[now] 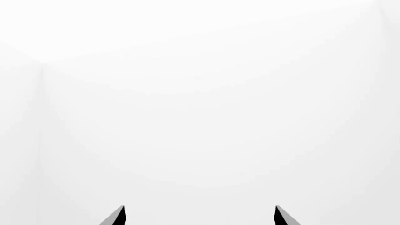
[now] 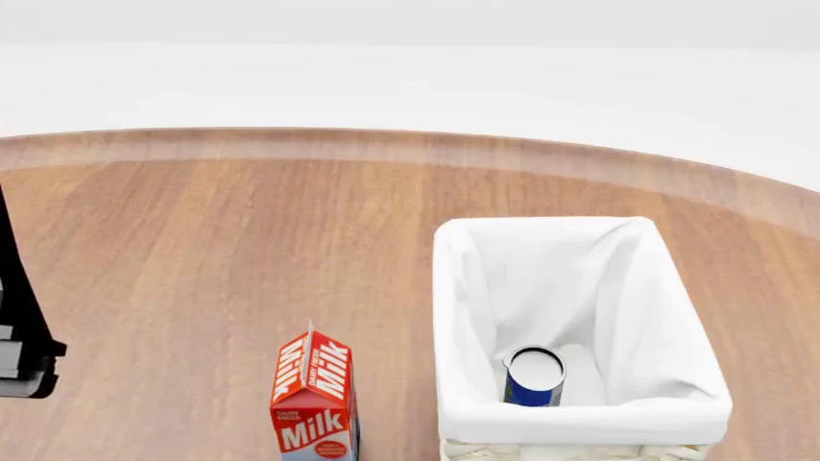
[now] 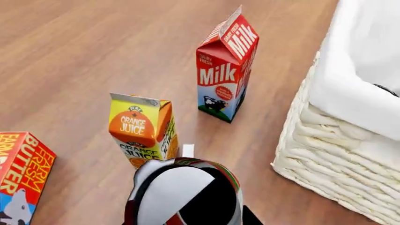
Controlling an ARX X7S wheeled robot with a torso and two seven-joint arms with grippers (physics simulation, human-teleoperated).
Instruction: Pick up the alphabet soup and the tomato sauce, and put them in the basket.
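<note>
The alphabet soup (image 2: 533, 376), a blue can with a pale top, stands inside the basket (image 2: 462, 288) near its front wall. The basket is cream wicker with a white lining and also shows in the right wrist view (image 3: 325, 145). My right gripper (image 3: 187, 220) is shut on the tomato sauce (image 3: 184, 192), a can with red and green edges and a pale top, close to the camera; one dark fingertip (image 3: 251, 219) shows beside it. My left gripper (image 1: 200, 218) is open and empty, facing a blank white background. Neither gripper shows in the head view.
A milk carton (image 2: 314, 399) stands on the wooden table just left of the basket, and also shows in the right wrist view (image 3: 225, 70). An orange juice carton (image 3: 140, 129) and a butter box (image 3: 22, 173) stand near the held can. Part of my left arm (image 2: 19, 336) shows at the left edge.
</note>
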